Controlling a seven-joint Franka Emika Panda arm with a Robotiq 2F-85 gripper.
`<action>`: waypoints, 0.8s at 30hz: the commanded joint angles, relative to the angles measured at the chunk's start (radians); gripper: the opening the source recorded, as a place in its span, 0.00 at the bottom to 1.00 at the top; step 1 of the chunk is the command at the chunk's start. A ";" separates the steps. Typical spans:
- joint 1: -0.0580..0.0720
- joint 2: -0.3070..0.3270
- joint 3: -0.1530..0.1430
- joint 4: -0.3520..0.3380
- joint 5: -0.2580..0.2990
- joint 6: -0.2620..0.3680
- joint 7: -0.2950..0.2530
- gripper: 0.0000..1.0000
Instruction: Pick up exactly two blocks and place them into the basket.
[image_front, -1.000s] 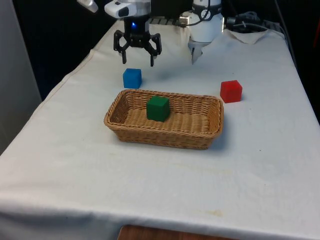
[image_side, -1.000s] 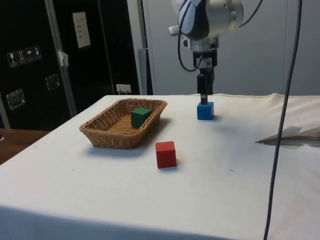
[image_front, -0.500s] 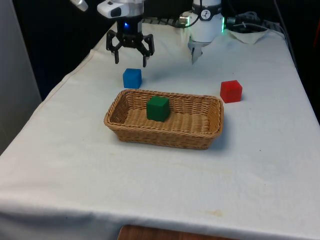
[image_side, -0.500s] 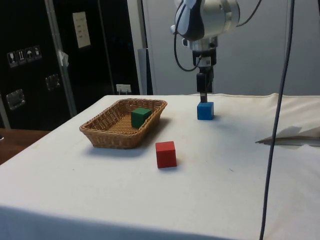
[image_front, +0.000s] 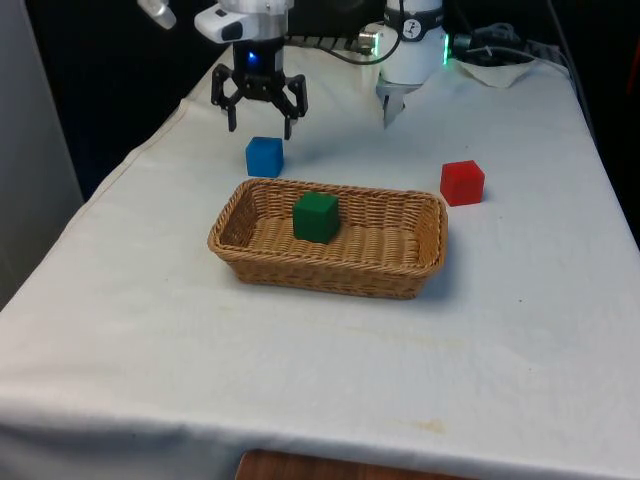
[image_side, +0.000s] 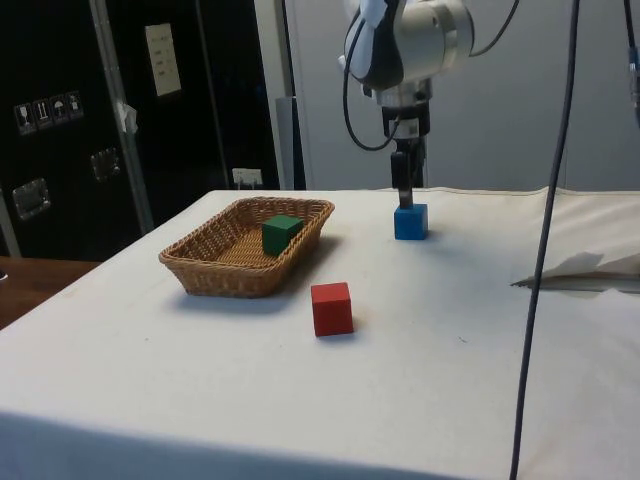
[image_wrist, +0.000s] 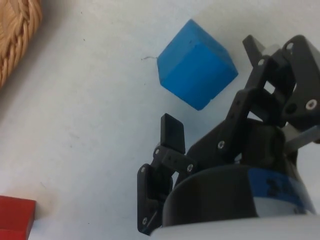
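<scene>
A blue block (image_front: 264, 156) (image_side: 410, 221) (image_wrist: 197, 70) rests on the cloth just behind the wicker basket (image_front: 425, 262) (image_side: 205, 272) (image_wrist: 15, 37). My gripper (image_front: 260, 128) (image_side: 403, 198) (image_wrist: 215, 95) hangs open a little above and behind that block, fingers spread with nothing between them. A green block (image_front: 316, 216) (image_side: 281, 233) lies inside the basket. A red block (image_front: 462, 182) (image_side: 331, 307) (image_wrist: 15, 218) sits on the cloth at the front view's right of the basket.
The robot's white base (image_front: 410, 55) stands at the far end of the table. Crumpled white cloth (image_front: 495, 60) (image_side: 580, 270) lies near it. Open cloth stretches in front of the basket toward the near edge.
The gripper has shifted toward the front view's left and slightly nearer the front, staying open above the table. The blocks and basket have not moved.
</scene>
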 joint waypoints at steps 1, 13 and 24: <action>-0.030 0.011 0.050 -0.007 0.042 0.026 -0.023 1.00; -0.031 0.052 0.063 0.005 0.060 0.030 -0.023 1.00; -0.033 0.089 0.075 0.020 0.085 0.031 -0.022 1.00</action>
